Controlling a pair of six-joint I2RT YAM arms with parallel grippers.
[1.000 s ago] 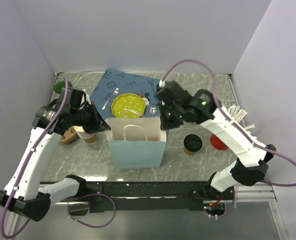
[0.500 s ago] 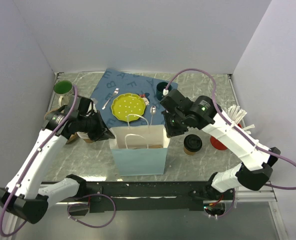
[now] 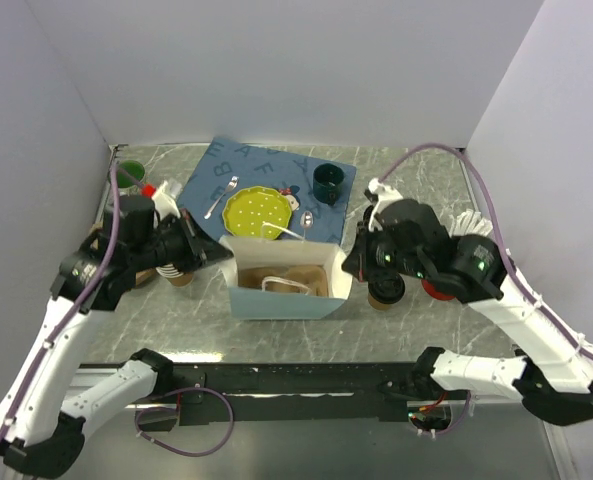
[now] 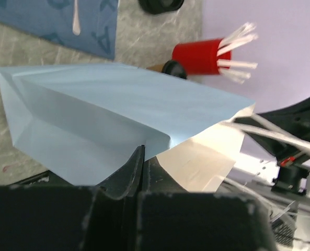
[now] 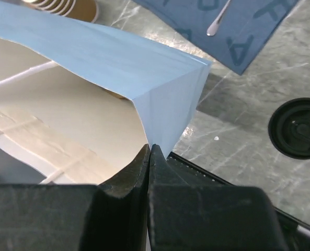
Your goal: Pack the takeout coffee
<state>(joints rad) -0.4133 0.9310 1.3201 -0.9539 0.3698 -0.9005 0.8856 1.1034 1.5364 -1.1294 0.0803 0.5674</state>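
Nearest you, a light blue paper bag [image 3: 281, 300] sits mid-table, held open with its white inside showing. Your left gripper [image 4: 142, 159] is pinched tight on the bag's left rim, and your right gripper [image 5: 150, 150] is clamped on its right corner. Just right of the bag, outside it, the brown paper takeout coffee with a round black lid [image 5: 298, 128] stands upright on the grey marbled tabletop [image 3: 186, 310]. It is beside a red cup of white straws [image 4: 199, 55]. Farther back, a yellow plate [image 3: 254, 210] lies on a navy lettered placemat [image 3: 226, 165].
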